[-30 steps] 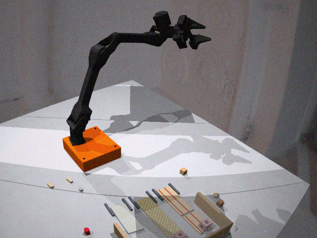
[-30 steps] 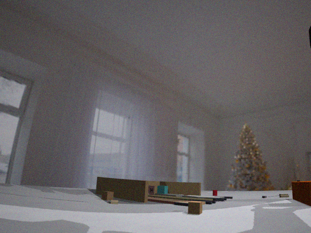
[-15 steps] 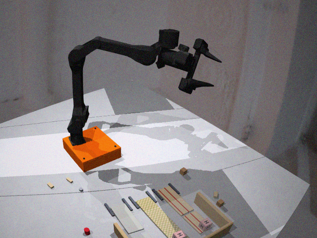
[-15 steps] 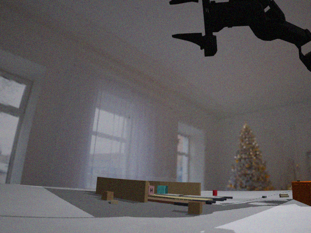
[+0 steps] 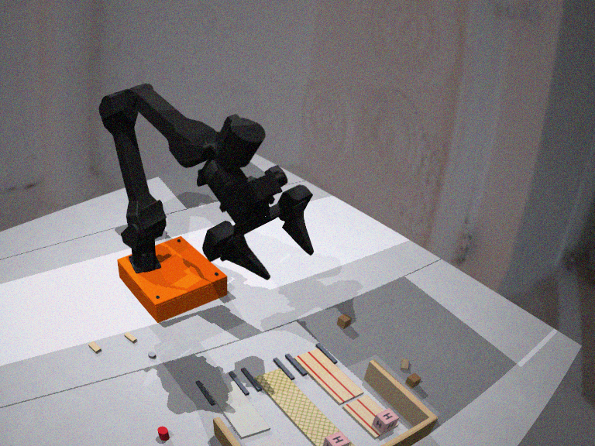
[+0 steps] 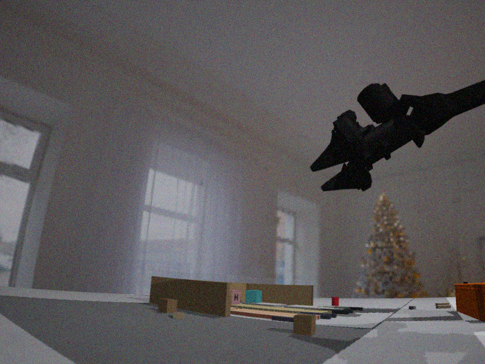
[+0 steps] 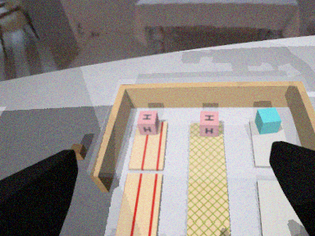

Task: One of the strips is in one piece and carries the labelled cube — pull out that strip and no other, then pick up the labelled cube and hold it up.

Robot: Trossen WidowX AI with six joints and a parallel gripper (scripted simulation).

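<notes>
Black parallel-jaw gripper (image 5: 290, 265) (image 6: 316, 179) (image 7: 175, 156) spread wide, nothing held. Ahead, below: flat yellow green-latticed strip (image 5: 297, 405) (image 7: 207, 176), probably light, stiff; best gripped at near end, pink H-marked cube (image 5: 338, 439) (image 7: 209, 124) riding far end.

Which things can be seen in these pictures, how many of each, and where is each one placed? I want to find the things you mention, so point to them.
Cross-hatched strip (image 5: 298, 408) (image 7: 207, 176): one, yellow and green, middle lane, unbroken where visible.
Red-striped strip: two pieces, cream, beside one tray wall, gap between.
Plain strip: two pieces, off-white, far side of the cross-hatched one.
Lettered cubes: two, pink, marked H, on the cross-hatched and red-striped strips.
Plain cube (image 6: 253, 296) (image 7: 267, 120): one, cyan, on the plain strip.
Low walls: three, wooden, tan, around the strips' far ends.
Flat bars: six, dark grey, by the strips' near ends.
Small blocks: five, brown or tan, scattered outside the walls.
Small cylinder (image 5: 163, 433) (image 6: 335, 301): one, red, on the table.
Small disc (image 5: 152, 355): one, grey, near the base.
Base block (image 5: 192, 283) (image 6: 468, 299): one, orange, under the arm.
End effector (image 5: 290, 265) (image 6: 316, 179) (image 7: 175, 156): one, black, open above the table.
</notes>
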